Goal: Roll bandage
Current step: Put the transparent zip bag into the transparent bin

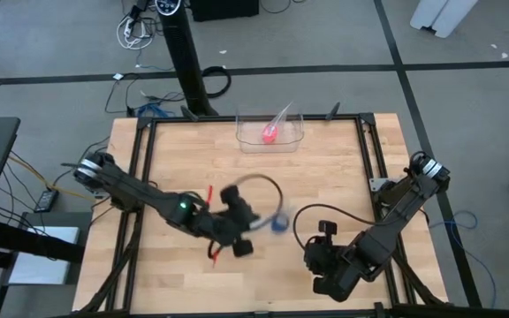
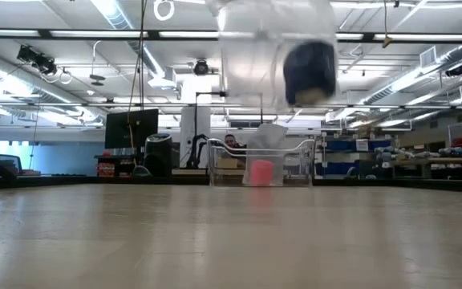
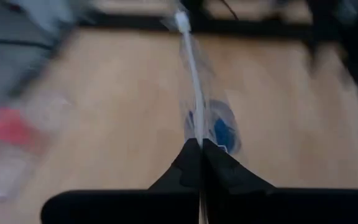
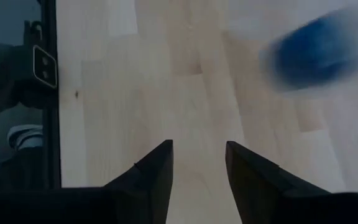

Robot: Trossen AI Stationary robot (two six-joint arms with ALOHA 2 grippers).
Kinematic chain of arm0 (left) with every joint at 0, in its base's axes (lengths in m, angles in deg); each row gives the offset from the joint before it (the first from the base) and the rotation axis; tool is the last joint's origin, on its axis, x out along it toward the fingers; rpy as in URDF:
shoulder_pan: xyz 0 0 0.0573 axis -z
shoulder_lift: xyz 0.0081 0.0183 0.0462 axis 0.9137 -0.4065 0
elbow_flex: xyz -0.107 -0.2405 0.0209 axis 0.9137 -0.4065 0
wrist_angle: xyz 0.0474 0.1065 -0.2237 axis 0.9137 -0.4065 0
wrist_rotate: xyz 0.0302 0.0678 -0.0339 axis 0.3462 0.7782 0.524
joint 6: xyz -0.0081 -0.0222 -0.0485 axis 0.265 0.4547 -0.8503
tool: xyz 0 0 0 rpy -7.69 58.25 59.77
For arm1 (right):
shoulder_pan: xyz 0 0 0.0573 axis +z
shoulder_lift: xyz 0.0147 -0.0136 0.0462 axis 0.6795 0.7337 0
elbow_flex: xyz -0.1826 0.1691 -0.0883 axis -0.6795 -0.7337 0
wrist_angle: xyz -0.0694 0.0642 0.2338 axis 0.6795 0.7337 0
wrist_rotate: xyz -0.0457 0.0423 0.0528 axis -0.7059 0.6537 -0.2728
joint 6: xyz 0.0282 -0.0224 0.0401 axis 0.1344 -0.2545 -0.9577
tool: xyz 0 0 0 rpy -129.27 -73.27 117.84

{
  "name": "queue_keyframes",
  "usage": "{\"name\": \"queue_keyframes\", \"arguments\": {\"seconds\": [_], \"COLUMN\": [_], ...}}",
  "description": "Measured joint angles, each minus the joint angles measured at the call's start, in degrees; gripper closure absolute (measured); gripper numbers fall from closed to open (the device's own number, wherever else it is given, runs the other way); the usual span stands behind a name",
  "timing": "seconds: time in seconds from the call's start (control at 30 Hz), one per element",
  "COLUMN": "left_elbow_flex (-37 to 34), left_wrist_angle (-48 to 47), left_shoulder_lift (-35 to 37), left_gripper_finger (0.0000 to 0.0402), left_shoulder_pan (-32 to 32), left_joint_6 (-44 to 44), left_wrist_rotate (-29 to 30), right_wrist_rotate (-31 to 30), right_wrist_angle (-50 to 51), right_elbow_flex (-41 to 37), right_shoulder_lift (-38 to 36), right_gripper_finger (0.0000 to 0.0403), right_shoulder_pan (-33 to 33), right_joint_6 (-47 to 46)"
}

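The bandage (image 3: 222,132) is a bright blue roll lying inside a clear plastic bag (image 3: 194,87). From above, the bandage (image 1: 279,223) shows at mid-table, just right of my left gripper (image 1: 241,223), which is shut on the bag. The left wrist view shows this gripper (image 3: 201,142) with its fingertips closed together. In the low view the bag (image 2: 255,48) is a blur high above the tabletop. My right gripper (image 4: 199,149) is open with nothing between its fingers. It hovers over bare wood near the front edge (image 1: 318,265), with the bandage (image 4: 316,53) ahead of it. My left gripper pinches an edge of the clear bag (image 3: 199,127) between its two shut fingertips. The fingers come from the table's left, slanting downward. The bag stretches out past the fingertips, lifted clear of the table, with the blue roll inside it.
A clear container (image 1: 270,132) with a small pink-red roll (image 1: 269,134) stands at the far edge of the table. The same container (image 2: 261,164) appears in the low view. A black frame rail (image 4: 50,93) runs along the table edge beside my right gripper. Bare wood lies between the two arms.
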Motion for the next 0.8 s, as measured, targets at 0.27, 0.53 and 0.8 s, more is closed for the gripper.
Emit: {"name": "queue_keyframes", "arguments": {"seconds": [0.27, 0.53, 0.8], "left_elbow_flex": [0.09, 0.09, 0.09], "left_wrist_angle": [0.48, 7.14, 10.26], "left_shoulder_lift": [8.92, 12.07, 12.03], "left_gripper_finger": [0.0399, 0.0399, 0.0399], "left_shoulder_pan": [-4.63, -13.66, -22.42], "left_joint_6": [1.93, 9.33, 13.29], "left_wrist_rotate": [13.38, 17.55, 14.97], "right_wrist_rotate": [-0.5, -1.25, -1.34], "right_wrist_angle": [-6.06, -9.07, -9.65], "right_elbow_flex": [-4.61, -5.26, -5.31], "right_shoulder_lift": [0.1, 0.11, 0.11], "right_gripper_finger": [0.0265, 0.0267, 0.0269], "right_shoulder_pan": [0.03, -1.62, -2.77], "right_joint_6": [-0.31, 1.77, 3.07]}}
